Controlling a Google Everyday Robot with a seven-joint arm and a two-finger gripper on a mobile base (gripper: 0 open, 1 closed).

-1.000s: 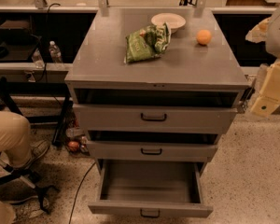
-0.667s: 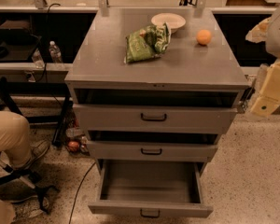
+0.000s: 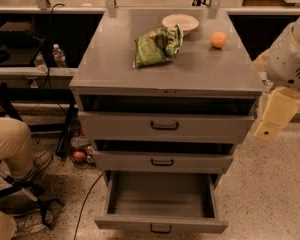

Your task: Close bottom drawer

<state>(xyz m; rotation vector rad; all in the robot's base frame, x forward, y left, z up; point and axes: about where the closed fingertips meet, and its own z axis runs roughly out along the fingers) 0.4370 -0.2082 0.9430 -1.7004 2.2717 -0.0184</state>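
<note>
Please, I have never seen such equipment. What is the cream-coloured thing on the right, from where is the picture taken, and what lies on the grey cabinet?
It is a robot's arm; its gripper, a two-finger hand, hangs beside the grey cabinet, at its right, with nothing seen in it. The one camera looks down at the cabinet from the front. On top lie a white bowl, a green bag and an orange. The bottom drawer is pulled far out and looks empty.

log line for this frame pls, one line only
task: close bottom drawer | bottom drawer: pulled out, inside bare | gripper: right of cabinet, apart from it | drawer contact: none | push: not yet begun
</note>
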